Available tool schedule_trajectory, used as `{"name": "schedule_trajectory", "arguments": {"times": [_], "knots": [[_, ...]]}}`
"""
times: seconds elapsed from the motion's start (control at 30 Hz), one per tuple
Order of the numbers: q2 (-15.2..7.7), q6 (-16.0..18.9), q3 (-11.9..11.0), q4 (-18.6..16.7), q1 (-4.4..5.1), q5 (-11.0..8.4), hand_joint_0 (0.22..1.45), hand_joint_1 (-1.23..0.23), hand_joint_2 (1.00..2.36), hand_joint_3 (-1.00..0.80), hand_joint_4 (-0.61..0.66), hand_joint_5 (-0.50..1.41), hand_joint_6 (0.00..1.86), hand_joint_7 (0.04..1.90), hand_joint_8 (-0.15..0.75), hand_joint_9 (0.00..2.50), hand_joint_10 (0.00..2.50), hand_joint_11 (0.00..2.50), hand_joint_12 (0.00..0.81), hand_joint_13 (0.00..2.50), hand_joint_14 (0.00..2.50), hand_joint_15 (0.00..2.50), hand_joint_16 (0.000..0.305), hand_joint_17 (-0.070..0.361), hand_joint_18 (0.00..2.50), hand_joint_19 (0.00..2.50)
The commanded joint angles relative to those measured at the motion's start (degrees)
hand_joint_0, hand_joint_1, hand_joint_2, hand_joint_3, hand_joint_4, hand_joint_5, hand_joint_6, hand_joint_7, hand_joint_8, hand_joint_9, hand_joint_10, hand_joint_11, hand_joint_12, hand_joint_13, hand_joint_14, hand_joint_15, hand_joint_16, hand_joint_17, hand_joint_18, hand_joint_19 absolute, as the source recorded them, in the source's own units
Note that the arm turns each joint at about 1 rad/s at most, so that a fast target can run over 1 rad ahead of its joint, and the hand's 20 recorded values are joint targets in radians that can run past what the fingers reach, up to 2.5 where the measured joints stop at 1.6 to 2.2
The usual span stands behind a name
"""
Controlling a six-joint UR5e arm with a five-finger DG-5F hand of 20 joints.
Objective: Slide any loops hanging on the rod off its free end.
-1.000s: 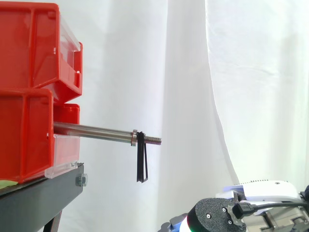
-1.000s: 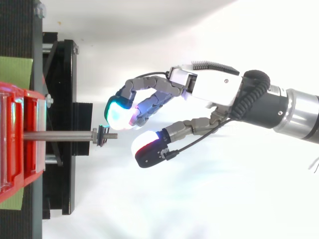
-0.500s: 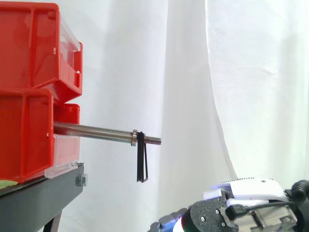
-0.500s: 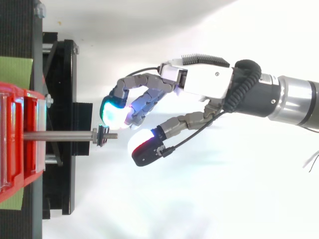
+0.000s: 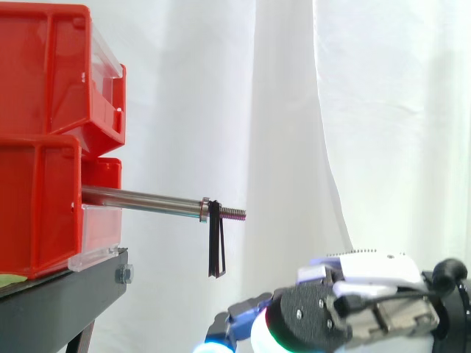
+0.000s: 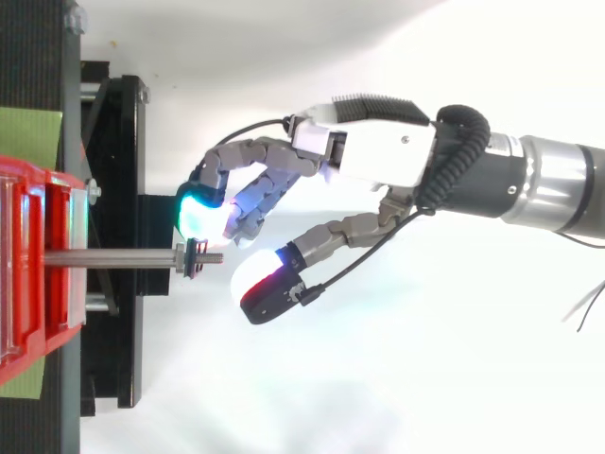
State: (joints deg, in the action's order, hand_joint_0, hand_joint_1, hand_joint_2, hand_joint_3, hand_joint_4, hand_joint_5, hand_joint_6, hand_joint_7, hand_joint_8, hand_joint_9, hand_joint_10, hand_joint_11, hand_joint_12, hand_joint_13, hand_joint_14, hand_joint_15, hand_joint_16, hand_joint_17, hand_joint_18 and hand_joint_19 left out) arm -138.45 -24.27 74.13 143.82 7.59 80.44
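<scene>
A steel rod sticks out rightward from the red bins, ending in a threaded tip. A black loop hangs from it just behind the thread, beside a washer; in the top view the loop appears as a small dark clip on the rod. My hand comes in from the right, below the rod's height in the side view. Its fingers are loosely curled and spread, holding nothing. The glowing fingertips sit well below the loop and rod tip, beside them only in the top view; the thumb pad is on the other side.
Two stacked red bins with clear front lips stand on a black stand at the left. A white curtain hangs behind. In the top view the stand's black frame lies under the rod.
My hand has moved left toward the rod's free end and risen a little in the side view. The loop and rod have not moved.
</scene>
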Motion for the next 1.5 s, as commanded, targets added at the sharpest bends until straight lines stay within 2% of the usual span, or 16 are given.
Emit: {"name": "schedule_trajectory", "arguments": {"times": [0.0, 0.03, 0.33, 0.53, 0.8, 0.87, 1.13, 1.23, 1.47], "knots": [[-2.3, -0.5, -0.7, -3.2, -0.21, 1.38, 0.57, -0.67, 1.00, -0.48, 0.24, -0.15, 0.50, 1.11, 0.284, 0.89, 0.01, 0.40, 0.282, 1.08, 0.01, 0.31, 0.041, 0.093, 0.98, 0.44], [-2.5, 0.0, -1.0, -4.2, -0.39, 2.35, 0.57, -0.67, 1.00, -0.48, 0.24, -0.15, 0.50, 1.11, 0.285, 0.89, 0.01, 0.40, 0.281, 1.08, 0.01, 0.31, 0.041, 0.092, 0.98, 0.44], [-2.4, -0.2, -1.1, -4.0, -0.74, 3.40, 0.57, -0.67, 1.00, -0.48, 0.24, -0.15, 0.50, 1.13, 0.284, 0.89, 0.01, 0.41, 0.283, 1.10, 0.01, 0.32, 0.041, 0.093, 0.99, 0.45], [-2.4, -3.1, -1.5, -4.0, -0.91, 4.81, 0.57, -0.67, 1.00, -0.47, 0.24, -0.15, 0.50, 1.14, 0.287, 0.90, 0.01, 0.40, 0.281, 1.11, 0.01, 0.33, 0.041, 0.093, 1.00, 0.46], [-2.4, -3.4, -2.9, -3.6, -1.88, 5.25, 0.57, -0.68, 1.00, -0.48, 0.23, -0.14, 0.50, 1.16, 0.287, 0.90, 0.01, 0.40, 0.281, 1.12, 0.01, 0.33, 0.042, 0.093, 1.01, 0.46], [-2.4, -4.1, -3.3, -3.5, -2.15, 6.04, 0.57, -0.68, 1.00, -0.48, 0.23, -0.14, 0.50, 1.16, 0.288, 0.90, 0.01, 0.40, 0.281, 1.12, 0.01, 0.33, 0.041, 0.093, 1.02, 0.47], [-2.4, -5.3, -3.3, -3.6, -2.23, 6.66, 0.57, -0.68, 1.00, -0.49, 0.24, -0.14, 0.50, 1.17, 0.293, 0.90, 0.01, 0.41, 0.281, 1.12, 0.01, 0.34, 0.042, 0.095, 1.03, 0.47], [-2.4, -5.6, -4.0, -3.4, -2.23, 6.92, 0.56, -0.67, 1.00, -0.50, 0.24, -0.14, 0.50, 1.17, 0.293, 0.91, 0.01, 0.41, 0.282, 1.12, 0.01, 0.34, 0.042, 0.095, 1.03, 0.47], [-2.4, -6.8, -4.6, -3.4, -2.23, 8.41, 0.55, -0.63, 1.00, -0.50, 0.23, -0.14, 0.50, 1.18, 0.294, 0.92, 0.01, 0.41, 0.280, 1.13, 0.01, 0.34, 0.043, 0.096, 1.04, 0.47]]}}
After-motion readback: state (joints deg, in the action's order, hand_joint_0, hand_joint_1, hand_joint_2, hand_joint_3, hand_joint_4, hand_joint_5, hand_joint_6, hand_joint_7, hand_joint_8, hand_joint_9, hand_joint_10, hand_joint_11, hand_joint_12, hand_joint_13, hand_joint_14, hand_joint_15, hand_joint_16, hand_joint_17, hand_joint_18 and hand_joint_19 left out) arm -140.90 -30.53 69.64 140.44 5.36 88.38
